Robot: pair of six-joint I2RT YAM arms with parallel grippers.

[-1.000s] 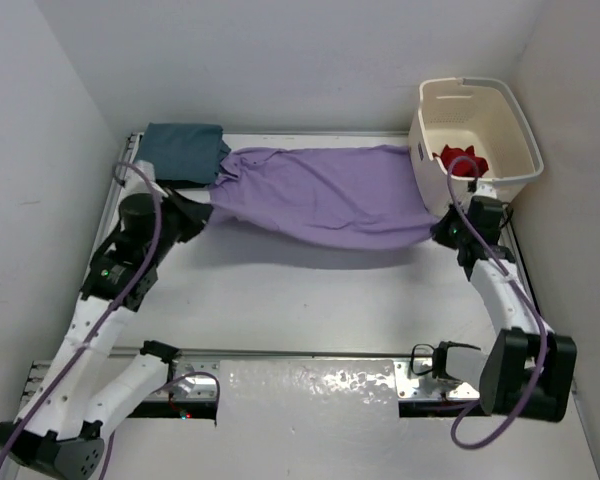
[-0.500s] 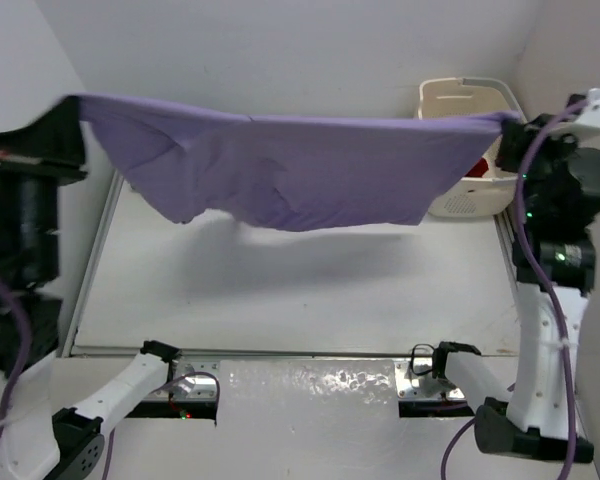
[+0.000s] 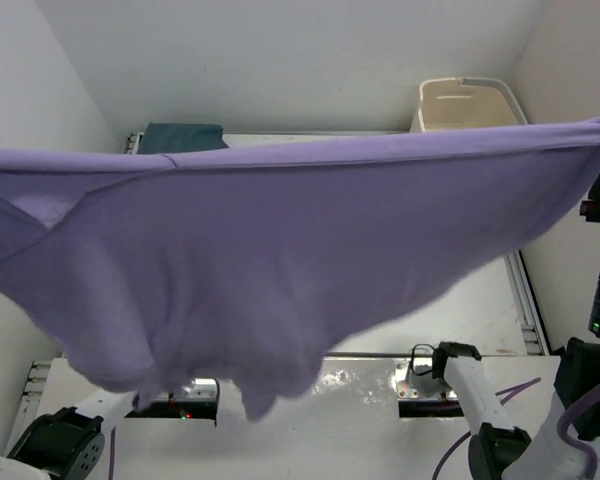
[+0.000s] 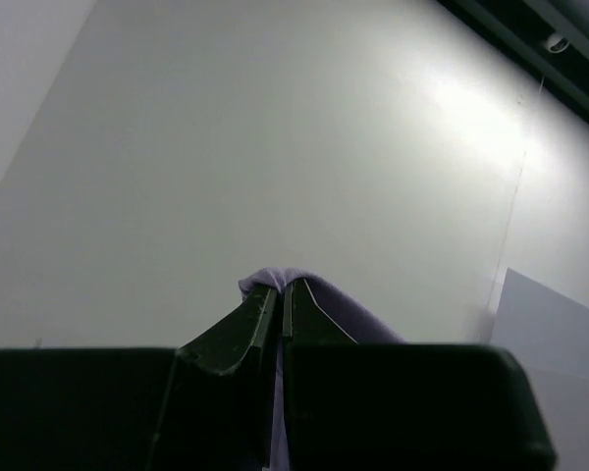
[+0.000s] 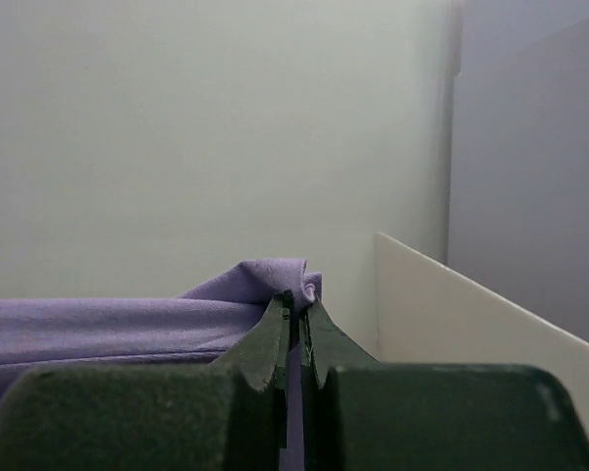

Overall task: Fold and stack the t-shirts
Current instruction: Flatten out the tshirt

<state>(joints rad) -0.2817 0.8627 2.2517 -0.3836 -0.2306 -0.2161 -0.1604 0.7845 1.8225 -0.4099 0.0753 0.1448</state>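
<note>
The lavender purple t-shirt (image 3: 280,250) hangs stretched wide and high, close under the top camera, filling most of that view; its lower edge sags at the left. My left gripper (image 4: 281,287) is shut on a bunched corner of the purple cloth (image 4: 348,319). The right gripper (image 5: 297,299) is likewise shut on another pinch of the purple t-shirt (image 5: 128,324), which trails off to its left. Both grippers are outside the top view. A folded teal-blue t-shirt (image 3: 185,137) lies at the table's back left corner.
The cream laundry basket (image 3: 470,103) stands at the back right, its inside hidden by the raised shirt. The right arm's links (image 3: 475,395) show at the bottom right, the left arm's base (image 3: 60,445) at the bottom left. White walls enclose the table.
Both arms have lifted the purple t-shirt from just above the table up toward the camera. It now spreads across the whole top view, and the grippers have left the frame.
</note>
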